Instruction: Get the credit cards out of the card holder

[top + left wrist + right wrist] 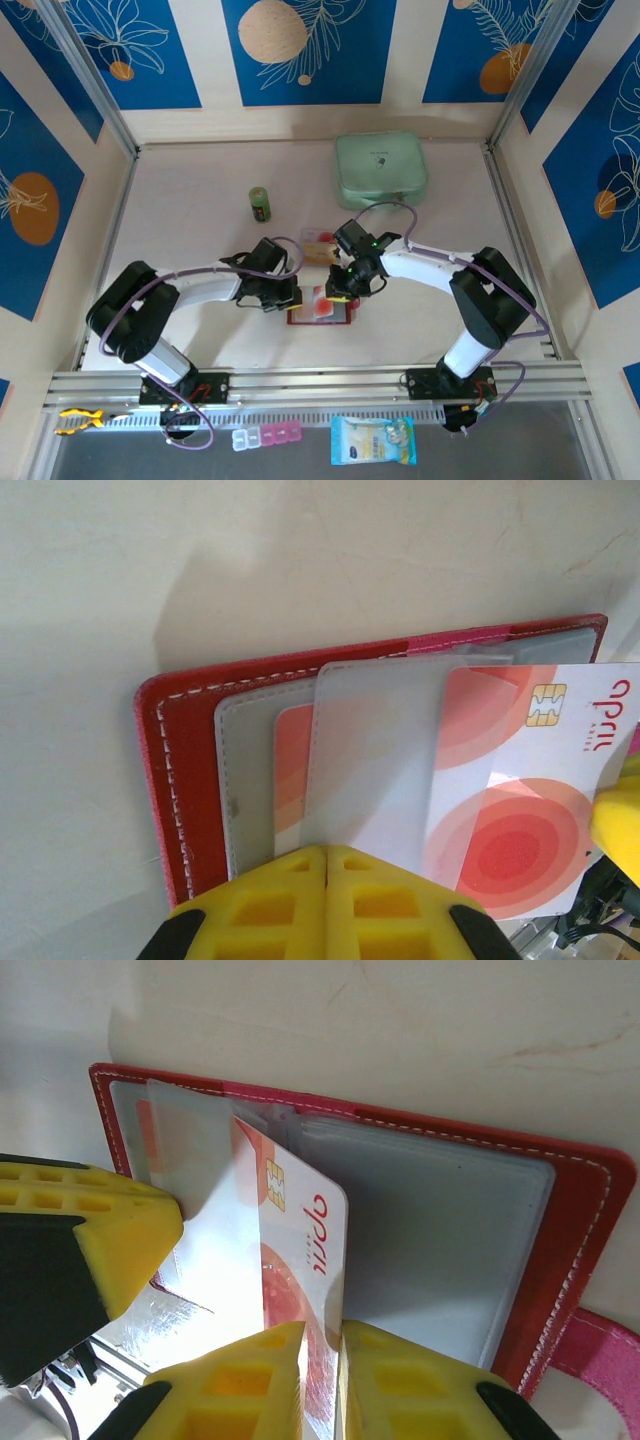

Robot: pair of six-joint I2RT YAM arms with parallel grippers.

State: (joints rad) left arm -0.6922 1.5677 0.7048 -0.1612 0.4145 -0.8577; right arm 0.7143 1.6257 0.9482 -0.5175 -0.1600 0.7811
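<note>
1. The card holder lies open on the table, near the front edge and between the two arms. A white card with red circles sticks partway out of its clear pocket.
2. We judge the card light, stiff and slick. Its free short edge is the place to hold it, and it should be pulled flat along the pocket.
3. The right gripper straddles that edge, with the card showing in the thin gap between its fingers.
4. The left gripper has its fingers pressed together at the pocket's edge. We cannot tell whether any plastic is caught between them.
5. The holder is soft and light, so it may slide along with the card unless it is pinned.
6. A second card sits deeper under the clear pocket.
7. A green case and a small green cylinder stand well apart at the back. The left gripper is clear of the pull path.
</note>
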